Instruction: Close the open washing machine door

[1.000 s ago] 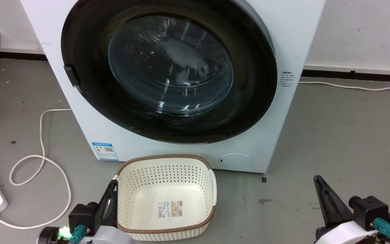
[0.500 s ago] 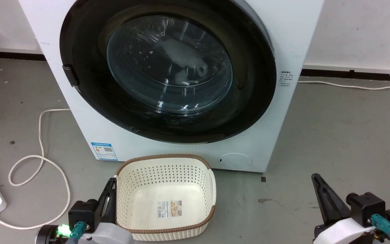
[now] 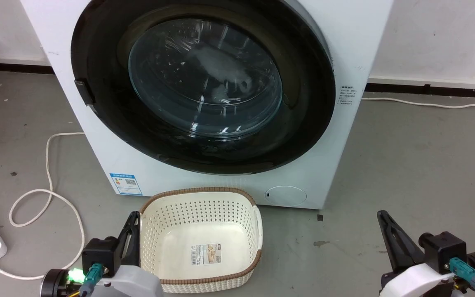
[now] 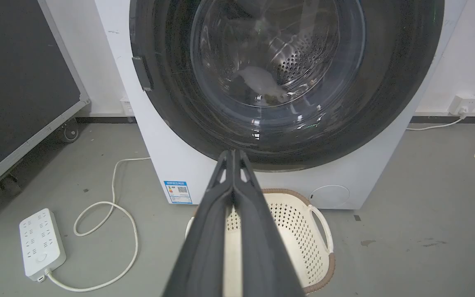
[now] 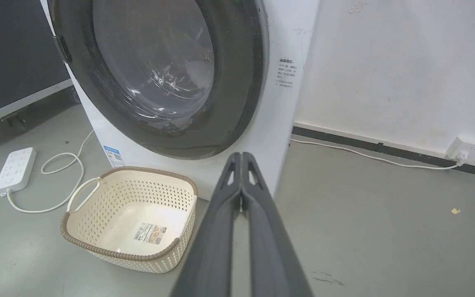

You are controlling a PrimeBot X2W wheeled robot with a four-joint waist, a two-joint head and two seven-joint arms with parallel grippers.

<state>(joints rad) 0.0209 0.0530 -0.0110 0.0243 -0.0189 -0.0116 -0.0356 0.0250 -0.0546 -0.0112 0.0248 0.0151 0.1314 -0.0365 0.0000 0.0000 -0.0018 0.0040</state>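
Left wrist view catches the steel drum [image 4: 299,62] through the glass; the right wrist one gets a wall socket [image 5: 464,148]. The door [image 3: 303,103] is glossy black and sits flat on the washing machine [image 3: 138,165] front, behind the basket [image 3: 200,192]. Left gripper [image 4: 233,153] and right gripper [image 5: 241,156] both have their fingers pressed together, well clear of it.

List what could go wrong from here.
1. The door looks flush with the machine, but whether its catch has locked cannot be seen; it may swing back open.
2. The basket stands right beside the shut left gripper; a forward reach could knock it.
3. The cable loops on the floor at the left; the wheels might snag it.
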